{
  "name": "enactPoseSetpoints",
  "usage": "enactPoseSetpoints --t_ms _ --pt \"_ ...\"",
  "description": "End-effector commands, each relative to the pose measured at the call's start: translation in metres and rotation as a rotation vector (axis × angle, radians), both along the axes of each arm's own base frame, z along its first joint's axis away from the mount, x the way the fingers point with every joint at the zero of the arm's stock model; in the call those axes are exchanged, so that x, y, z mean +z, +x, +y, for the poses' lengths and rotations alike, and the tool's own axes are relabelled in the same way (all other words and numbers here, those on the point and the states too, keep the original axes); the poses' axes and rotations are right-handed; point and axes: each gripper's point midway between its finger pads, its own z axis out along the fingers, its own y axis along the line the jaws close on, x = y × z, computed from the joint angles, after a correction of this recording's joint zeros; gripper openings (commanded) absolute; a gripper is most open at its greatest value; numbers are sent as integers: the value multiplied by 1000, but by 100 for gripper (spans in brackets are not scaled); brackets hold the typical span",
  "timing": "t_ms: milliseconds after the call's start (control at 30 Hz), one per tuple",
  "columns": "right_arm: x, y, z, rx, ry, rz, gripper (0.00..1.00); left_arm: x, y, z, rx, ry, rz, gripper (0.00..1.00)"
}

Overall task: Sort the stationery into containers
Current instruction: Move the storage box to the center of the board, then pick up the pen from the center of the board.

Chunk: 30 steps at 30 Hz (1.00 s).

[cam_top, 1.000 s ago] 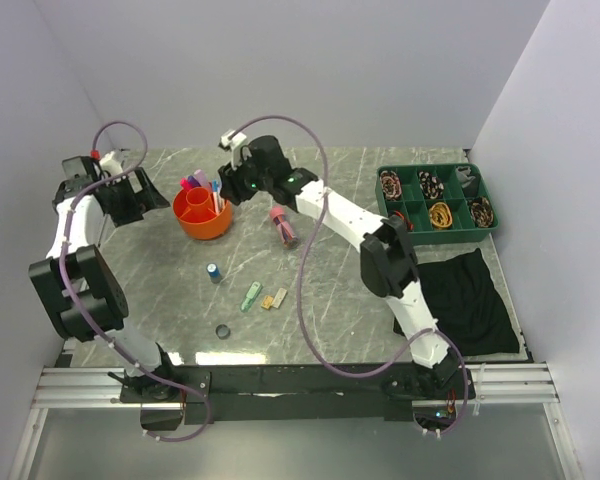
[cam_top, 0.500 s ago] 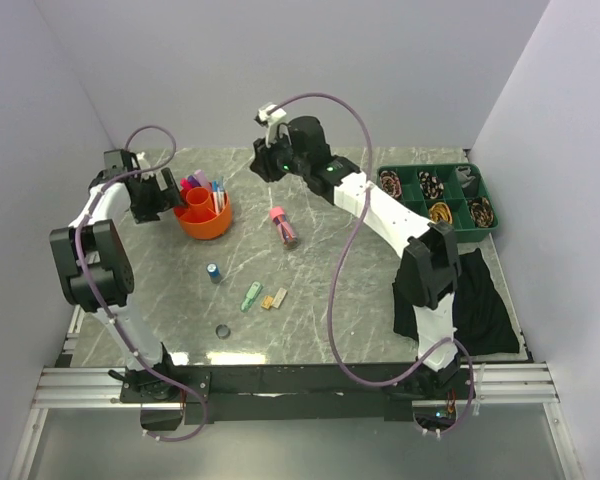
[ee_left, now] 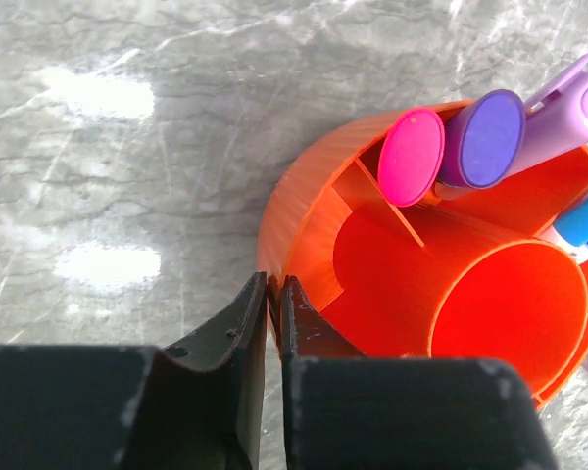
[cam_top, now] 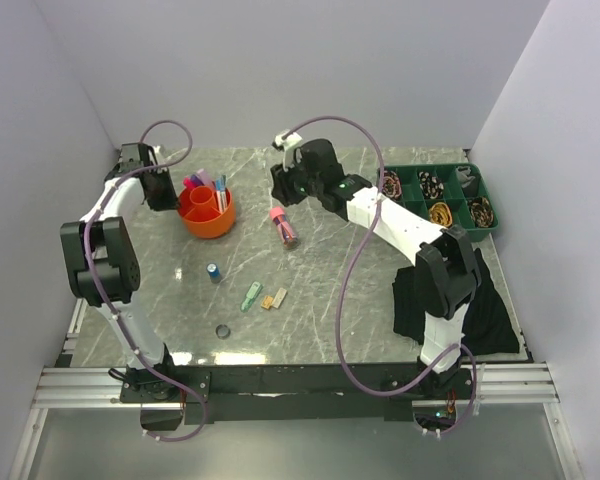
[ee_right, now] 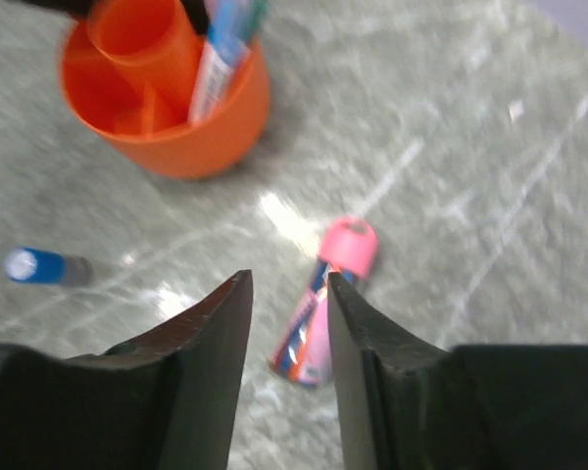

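Left gripper (ee_left: 272, 286) had swung right to the left wall of the orange pot (ee_left: 299, 230), fingers pressed together. Right gripper (ee_right: 287, 284) had shifted over the pink tube (ee_right: 312, 338), which lay right of the pot; fingers apart. Tube looked light, rigid, smooth, likely to roll: best gripped mid-body.

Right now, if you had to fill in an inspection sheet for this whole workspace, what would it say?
Surface: grey marbled table, no spills seen.
Job's things: orange pot holding markers; pink tube, blue cylinder, green clip and yellow eraser loose on the table.
Clutter: small dark ring; green tray of coiled bands; black cloth.
Grippers: left gripper shut on the pot's wall; right gripper open above the pink tube.
Cables: purple cables loop off both arms, snagged on nothing seen.
Surroundings: plain white walls; metal rail at the near edge.
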Motion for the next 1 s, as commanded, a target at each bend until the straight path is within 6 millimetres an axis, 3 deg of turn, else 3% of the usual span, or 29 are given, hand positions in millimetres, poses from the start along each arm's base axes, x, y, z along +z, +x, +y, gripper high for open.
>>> enactPoseSetpoints --t_ms 0,133,167,400,667,967 --pt "-21 2 -29 -99 -102 45 46 14 7 -29 -69 7 -51 9" --pt "-46 3 -37 -108 -195 98 50 14 0 -48 -91 -3 -46 5" --pt "-60 3 -36 -100 -222 128 51 10 -3 -51 -91 -11 -34 4" --pt "-82 10 -24 -117 -255 193 55 5 -15 -56 -82 -28 -17 1" --pt "-114 4 -3 -105 -259 273 56 28 -22 -58 -94 -32 -59 1" --pt "-130 10 15 -130 -269 297 57 52 -20 -65 -113 -58 -104 2"
